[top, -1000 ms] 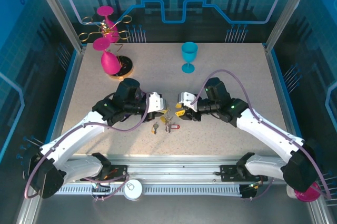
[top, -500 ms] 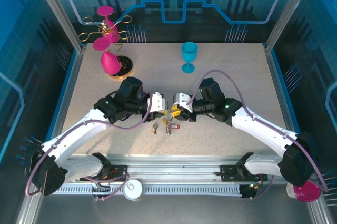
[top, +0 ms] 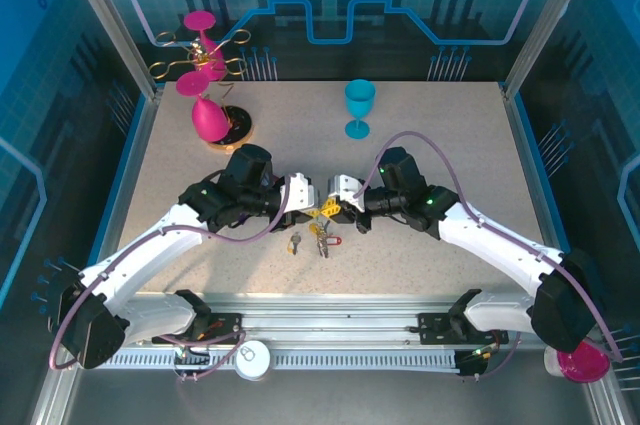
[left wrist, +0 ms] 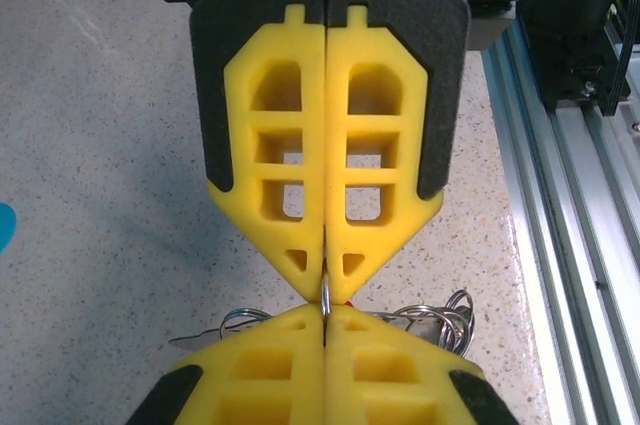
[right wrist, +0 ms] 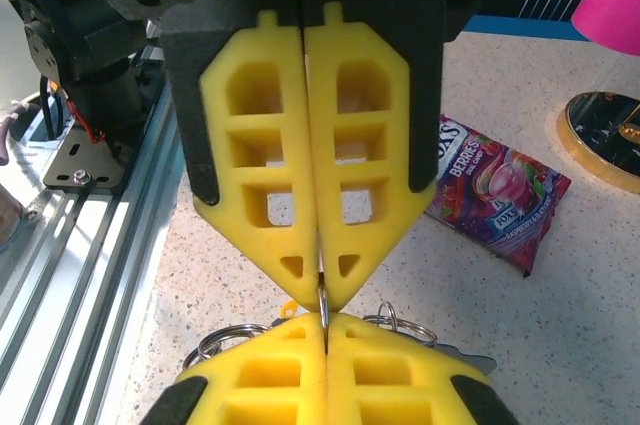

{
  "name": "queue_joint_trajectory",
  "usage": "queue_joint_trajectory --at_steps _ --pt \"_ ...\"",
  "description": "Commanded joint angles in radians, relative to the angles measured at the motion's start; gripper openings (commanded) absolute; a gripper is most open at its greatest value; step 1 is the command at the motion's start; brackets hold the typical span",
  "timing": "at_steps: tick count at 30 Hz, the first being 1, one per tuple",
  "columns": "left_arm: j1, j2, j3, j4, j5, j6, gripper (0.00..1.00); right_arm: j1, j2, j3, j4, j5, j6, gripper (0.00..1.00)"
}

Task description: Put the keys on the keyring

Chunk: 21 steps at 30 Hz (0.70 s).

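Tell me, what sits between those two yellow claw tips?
A thin silver ring, seen edge-on, pinched by the left claw and the right claw. Both wrist views show it.

Bright, even overhead light, soft shadows; wrist views seem slightly blurred close-up.

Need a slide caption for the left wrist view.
Left gripper and right gripper, both shut, meet tip to tip, pinching a thin metal ring over the speckled table.

The keys (top: 319, 238) are at the table's (top: 430, 155) near middle, the goblet (top: 359, 105) well behind them.
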Motion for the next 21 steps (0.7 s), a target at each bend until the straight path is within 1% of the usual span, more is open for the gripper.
queue_joint_trajectory --at_steps 1,3,5,7,10,12,16,21 --pt "0.000 -0.036 0.007 0.089 0.000 -0.055 0.23 -0.025 -0.039 -0.041 0.083 -0.079 0.056 0.00" --pt "0.020 -0.074 -0.049 0.151 0.007 -0.114 0.27 -0.047 -0.059 -0.069 0.134 -0.117 0.098 0.00" --pt "0.037 -0.115 -0.122 0.250 0.013 -0.190 0.28 -0.060 -0.072 -0.088 0.168 -0.148 0.129 0.00" --pt "0.038 -0.155 -0.200 0.357 0.021 -0.276 0.32 -0.065 -0.080 -0.102 0.190 -0.168 0.151 0.00" --pt "0.038 -0.199 -0.302 0.504 0.035 -0.401 0.33 -0.069 -0.090 -0.121 0.236 -0.190 0.189 0.00" --pt "0.035 -0.215 -0.362 0.605 0.053 -0.474 0.36 -0.071 -0.097 -0.136 0.280 -0.206 0.224 0.00" --pt "0.027 -0.220 -0.425 0.731 0.099 -0.554 0.36 -0.071 -0.101 -0.153 0.348 -0.222 0.275 0.00" --pt "0.018 -0.207 -0.454 0.800 0.122 -0.575 0.35 -0.071 -0.095 -0.168 0.427 -0.242 0.327 0.00"
